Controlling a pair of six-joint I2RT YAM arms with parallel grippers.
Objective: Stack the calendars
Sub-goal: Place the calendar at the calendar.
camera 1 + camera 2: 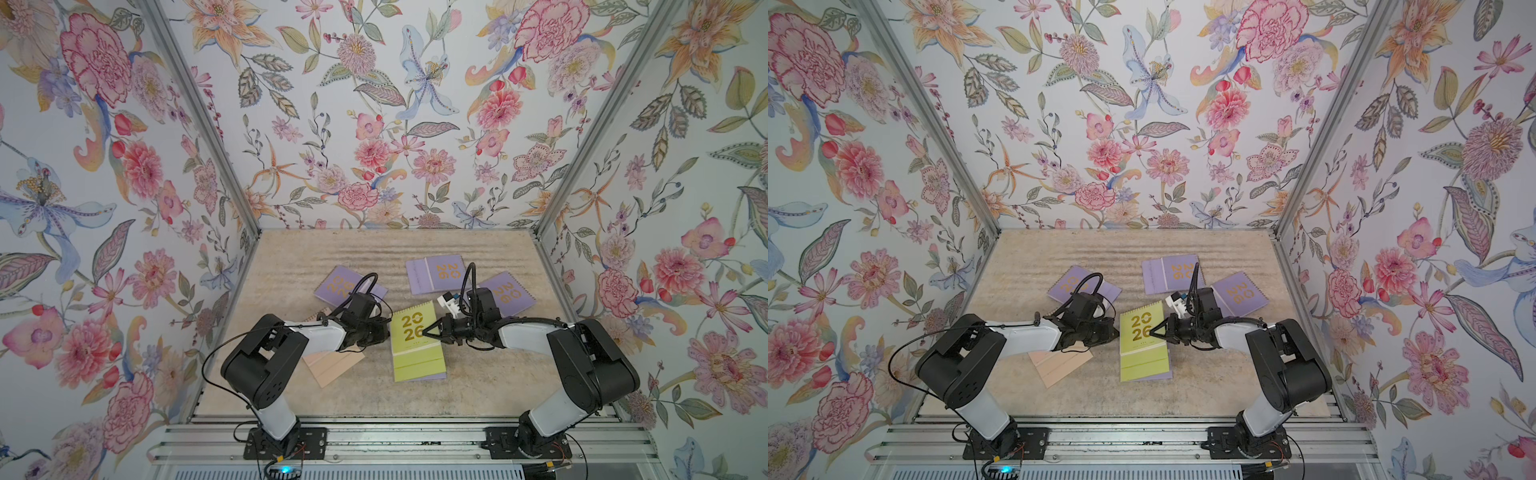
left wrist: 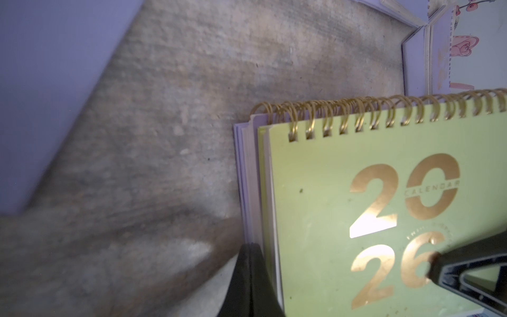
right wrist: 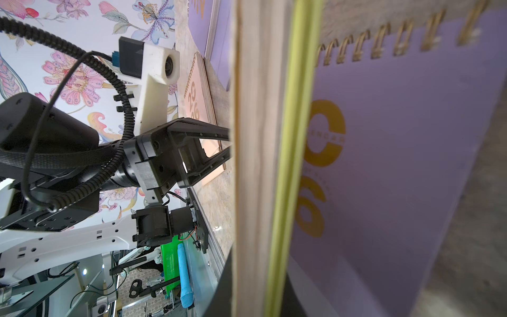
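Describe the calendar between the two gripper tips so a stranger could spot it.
On the beige table inside the floral-walled booth, look between the left gripper and right gripper. The yellow-green calendar there lies atop a lilac calendar; no other shares its colour, the rest are lilac or peach.

Centre cal. [image 1: 413,332]: yellow-green cover, gold "2026", gold spiral; lilac cal. [image 1: 419,377] beneath. Far-left cal. [image 1: 332,284], far-mid cal. [image 1: 436,272], far-right cal. [image 1: 509,293]: lilac, gold digits. Near-left cal. [image 1: 328,365]: peach-pink. Table [image 1: 490,386]: mottled beige. Walls [image 1: 374,124]: multicolour floral.
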